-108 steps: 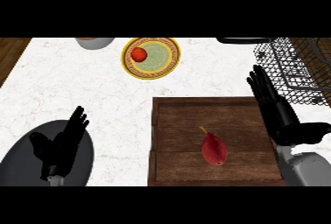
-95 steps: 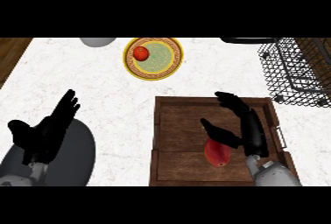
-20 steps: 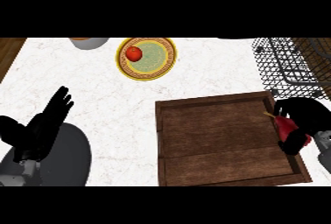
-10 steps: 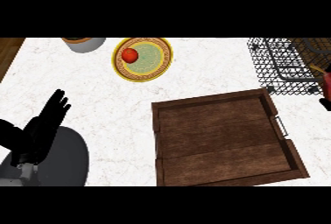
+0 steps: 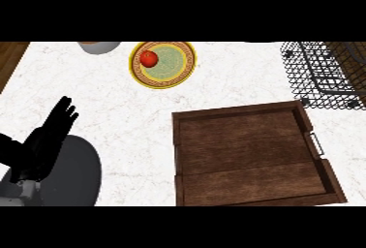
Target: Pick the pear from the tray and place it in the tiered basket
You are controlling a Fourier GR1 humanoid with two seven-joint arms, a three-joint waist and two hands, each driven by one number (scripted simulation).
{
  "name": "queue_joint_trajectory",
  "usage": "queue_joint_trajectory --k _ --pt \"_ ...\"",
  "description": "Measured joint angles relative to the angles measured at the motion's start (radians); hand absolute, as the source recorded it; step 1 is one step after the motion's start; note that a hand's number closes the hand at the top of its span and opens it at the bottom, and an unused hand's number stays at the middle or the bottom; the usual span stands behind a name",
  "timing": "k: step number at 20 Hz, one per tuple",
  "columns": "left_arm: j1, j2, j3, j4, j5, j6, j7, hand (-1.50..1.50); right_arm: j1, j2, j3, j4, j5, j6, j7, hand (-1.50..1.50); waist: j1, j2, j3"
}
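1 white counter (image 5: pixel 107 97) carries a wooden tray (image 5: pixel 250 155) at the near right. The wire basket (image 5: pixel 325 72) stands far right. A yellow plate (image 5: pixel 163 64) holds a red fruit (image 5: pixel 148 58). The left hand (image 5: pixel 50 135), near left, has straight fingers and holds nothing. The pear is not visible.

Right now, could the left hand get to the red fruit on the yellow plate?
Probably yes: the left hand rests open at the lower left, with only bare counter between it and the red fruit on the plate.

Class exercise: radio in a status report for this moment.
Left hand open, resting at left. Right hand out of view. Tray holds no pear; none visible. Tiered basket unobstructed.
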Motion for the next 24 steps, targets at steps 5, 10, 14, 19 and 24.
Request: queue_joint_trajectory --k 5,10,14,19,24 --pt "-0.018 -0.008 -0.026 -0.003 -0.009 -0.016 0.002 0.00 0.001 -0.085 -0.074 0.187 -0.052 0.174 -0.245 1.50 0.046 0.007 -0.008" --pt "-0.052 -0.020 -0.052 0.007 -0.021 -0.031 0.010 0.00 -0.056 -0.123 -0.071 0.341 -0.014 0.215 -0.332 1.50 0.092 0.010 -0.013" --pt "-0.079 -0.018 -0.053 0.022 -0.022 -0.045 0.027 0.00 -0.140 -0.108 -0.041 0.422 0.028 0.222 -0.335 1.50 0.111 0.010 -0.015" --pt "-0.088 -0.024 -0.054 0.010 -0.037 -0.036 0.044 0.00 -0.251 -0.074 -0.001 0.497 0.087 0.230 -0.316 1.50 0.112 0.005 -0.017" --pt "-0.084 -0.041 -0.059 0.010 -0.051 -0.032 0.046 0.00 -0.355 -0.019 0.045 0.566 0.160 0.225 -0.297 1.50 0.110 0.004 -0.018"
